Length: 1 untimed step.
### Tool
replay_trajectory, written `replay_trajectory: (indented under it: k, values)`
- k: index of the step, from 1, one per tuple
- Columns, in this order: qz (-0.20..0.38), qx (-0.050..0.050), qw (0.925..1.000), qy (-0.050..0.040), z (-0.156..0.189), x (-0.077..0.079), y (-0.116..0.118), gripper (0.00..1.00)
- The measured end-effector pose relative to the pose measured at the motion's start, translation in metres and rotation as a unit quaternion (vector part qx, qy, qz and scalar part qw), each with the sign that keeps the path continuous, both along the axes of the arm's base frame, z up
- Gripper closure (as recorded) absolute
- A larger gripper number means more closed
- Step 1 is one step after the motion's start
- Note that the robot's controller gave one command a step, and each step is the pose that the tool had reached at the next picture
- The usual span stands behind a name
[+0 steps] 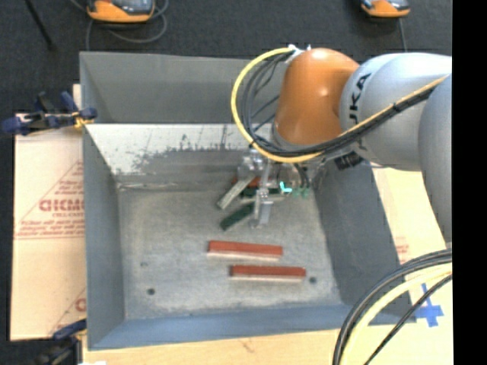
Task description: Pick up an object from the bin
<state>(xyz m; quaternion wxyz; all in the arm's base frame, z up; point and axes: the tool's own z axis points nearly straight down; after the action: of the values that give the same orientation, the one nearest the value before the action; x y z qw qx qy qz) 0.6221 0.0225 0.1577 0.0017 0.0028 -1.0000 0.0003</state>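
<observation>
Gripper (243,210) low in the bin (103,226), rear centre, with fingers spread astride a dark green stick (230,220) lying aslant on the floor. Contact seemingly not made. Red-brown bar (245,249) just in front; second bar (268,273) beyond it, parallel and apart.

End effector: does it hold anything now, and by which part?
Nothing looks clamped: the end effector stands open, astride the upper half of a dark green stick.
</observation>
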Motion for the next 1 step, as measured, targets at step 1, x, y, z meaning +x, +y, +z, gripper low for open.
replay_trajectory:
  k: [1]
  values:
    - [-0.026, 0.002, 0.9997, -0.0053, -0.0854, -0.0336, -0.0261, 0.00]
